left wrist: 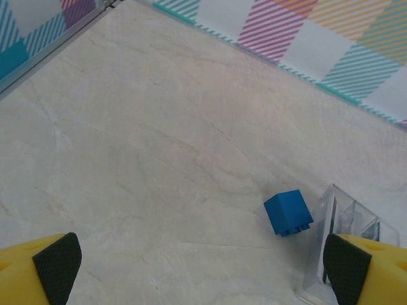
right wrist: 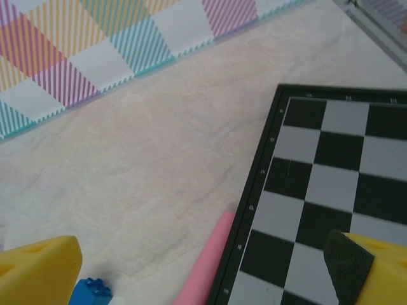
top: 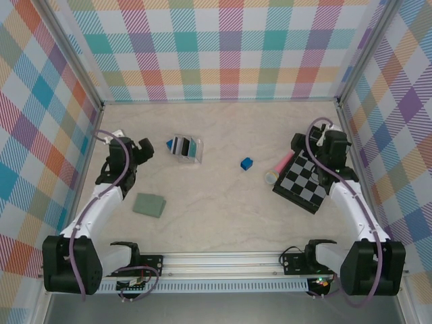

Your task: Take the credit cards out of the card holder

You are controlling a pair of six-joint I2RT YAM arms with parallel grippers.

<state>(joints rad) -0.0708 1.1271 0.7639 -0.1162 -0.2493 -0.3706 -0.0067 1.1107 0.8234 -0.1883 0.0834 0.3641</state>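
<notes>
**Position.** The card holder (top: 149, 204) lies flat on the table (top: 223, 223) and appears closed, with only its grey-green outside showing. In the top view it sits at 6 o'clock from the left gripper (top: 144, 152), near it but untouched.

**Claws.** The left gripper's jaws are spread wide with nothing between the pads (left wrist: 58, 267). It faces the blue block (left wrist: 288, 212) and the clear card stand (left wrist: 346, 222), not the holder. The right gripper (top: 298, 143) is also wide open and empty. It is over the checkerboard (right wrist: 331, 178) beside the pink tube (right wrist: 206, 267), well apart from the holder.

**Judgement.** The step in hand is the approach. I would swing the left gripper back toward 6 o'clock, centre it on the holder's free edge, descend with the jaws wide and lift the cover alone. The right gripper need not cross over to pin the lower panel, though a thin wallet may skid on this smooth top.
</notes>
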